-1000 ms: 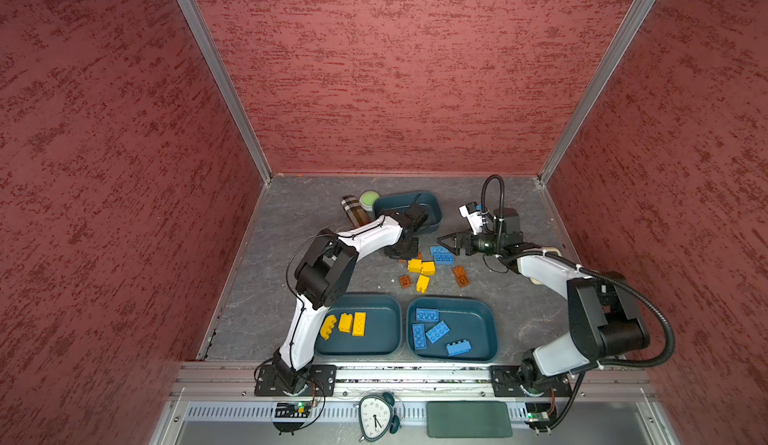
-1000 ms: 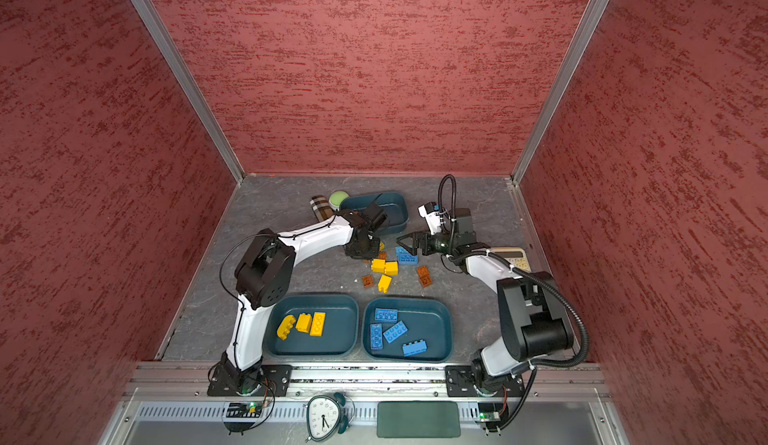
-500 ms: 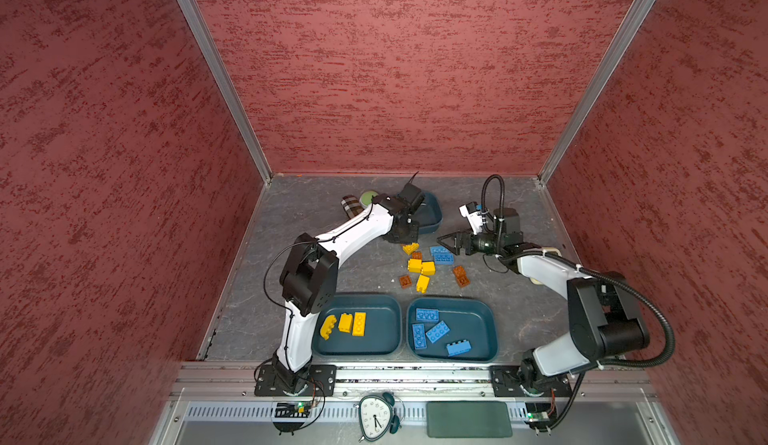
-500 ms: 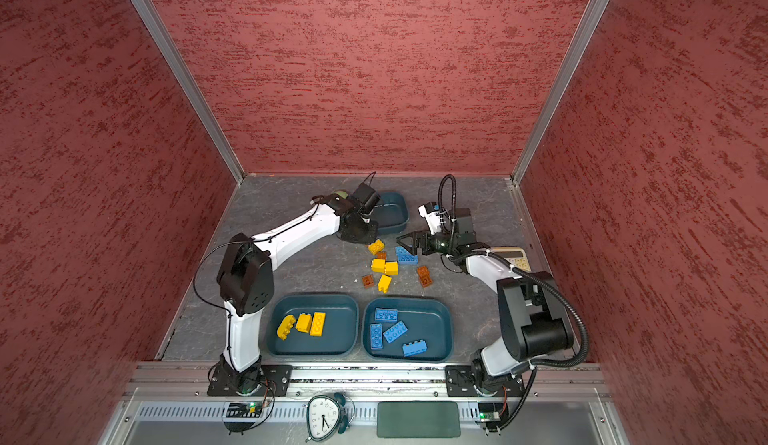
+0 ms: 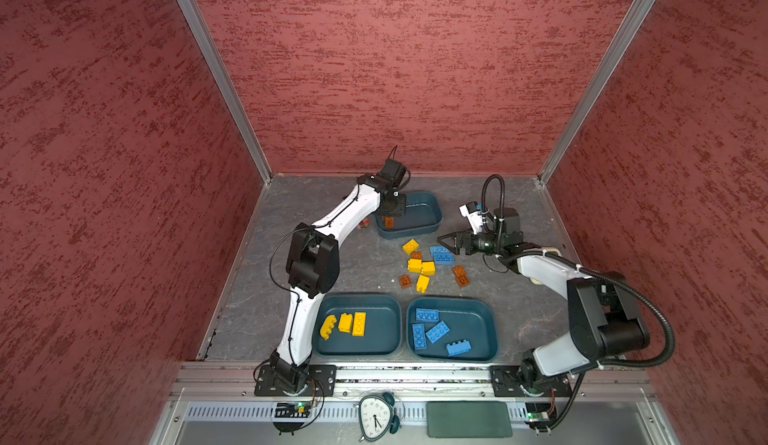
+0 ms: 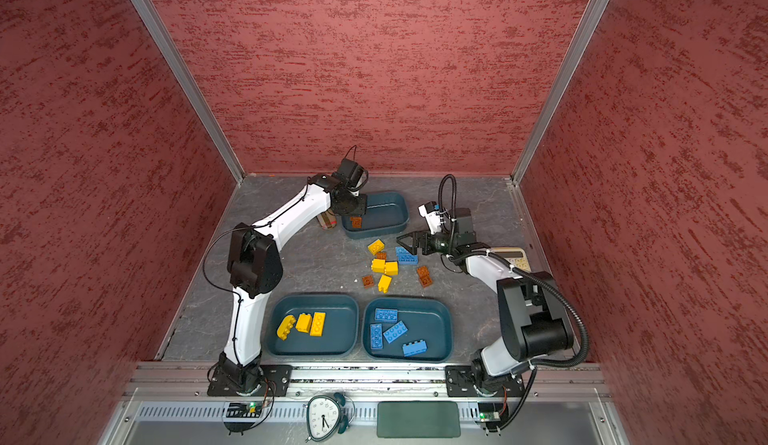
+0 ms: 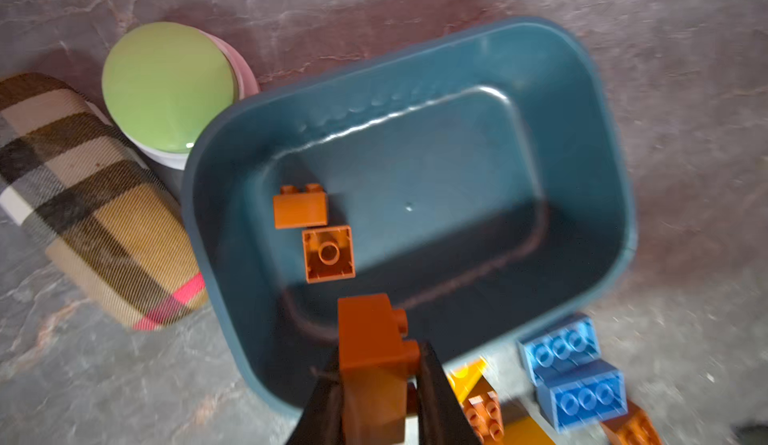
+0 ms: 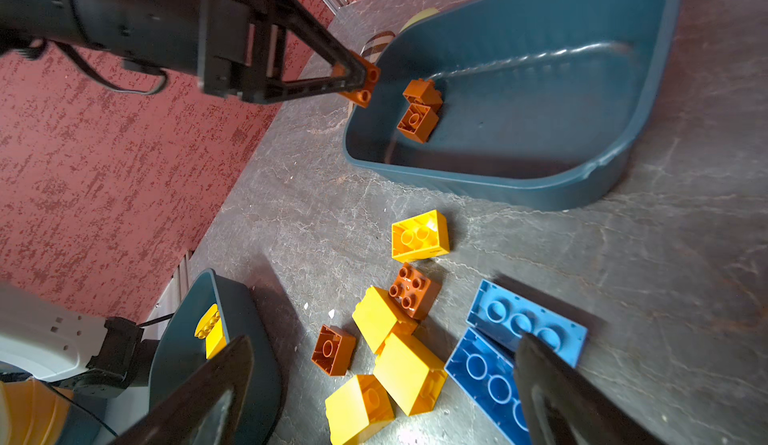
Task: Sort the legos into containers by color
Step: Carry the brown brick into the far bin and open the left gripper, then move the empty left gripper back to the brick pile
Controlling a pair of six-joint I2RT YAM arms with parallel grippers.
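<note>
My left gripper (image 7: 376,364) is shut on a brown lego (image 7: 372,339) and holds it above the near-left rim of the far teal container (image 5: 417,214). Two brown legos (image 7: 316,231) lie inside that container. My right gripper (image 8: 384,341) stands open just above the loose pile, holding nothing. The pile has yellow legos (image 5: 420,266), two blue legos (image 5: 442,254) and brown legos (image 5: 460,276). Two near containers stand side by side: the left container (image 5: 380,339) holds three yellow legos and the right container (image 5: 478,326) holds several blue ones.
A plaid oblong case (image 7: 95,202) and a green-topped round puck (image 7: 168,85) sit against the far container's left side. A calculator (image 6: 511,254) lies beside the right arm. A clock (image 5: 376,416) and a dark green pad (image 5: 468,419) rest beyond the front rail.
My left arm has swung from the edge of the pile out and back to the far container, carrying the brown lego. The right arm has not moved.
</note>
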